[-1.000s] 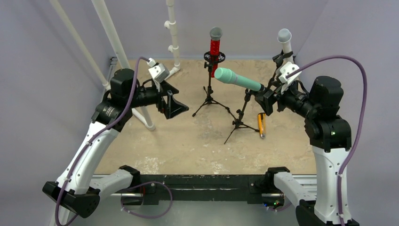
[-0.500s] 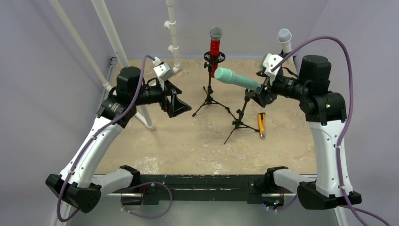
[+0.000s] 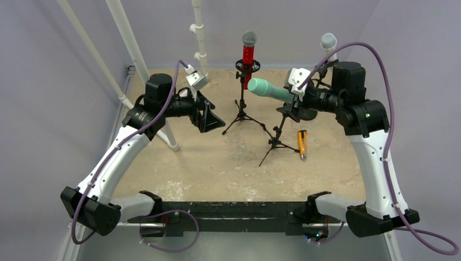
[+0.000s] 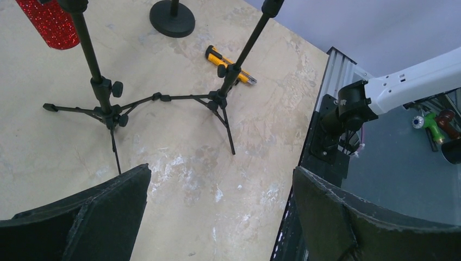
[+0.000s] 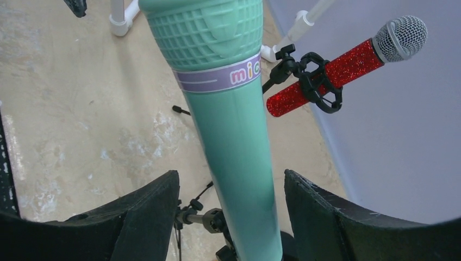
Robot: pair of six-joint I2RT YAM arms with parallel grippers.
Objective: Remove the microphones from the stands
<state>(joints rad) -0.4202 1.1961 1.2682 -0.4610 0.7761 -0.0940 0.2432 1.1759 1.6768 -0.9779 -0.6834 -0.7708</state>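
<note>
A teal toy microphone [image 3: 271, 91] lies tilted in the clip of a black tripod stand [image 3: 278, 133] at the table's middle right. In the right wrist view the teal microphone [image 5: 234, 125] runs between my right gripper's open fingers [image 5: 147, 217], with gaps on both sides. My right gripper [image 3: 298, 109] is around its lower handle. A red glitter microphone [image 3: 248, 54] stands in a second tripod stand [image 3: 242, 106] behind. My left gripper [image 3: 211, 117] is open and empty, left of that stand; its view shows both tripods' legs [image 4: 163, 98].
An orange utility knife [image 3: 302, 143] lies on the table right of the teal microphone's stand. A white microphone [image 3: 328, 42] stands at the back right. White pipes [image 3: 199, 38] rise at the back left. The black rail [image 3: 228, 209] edges the near side.
My right gripper has moved left along the teal microphone's handle, which now lies between its open fingers. My left arm has shifted right and a little back.
</note>
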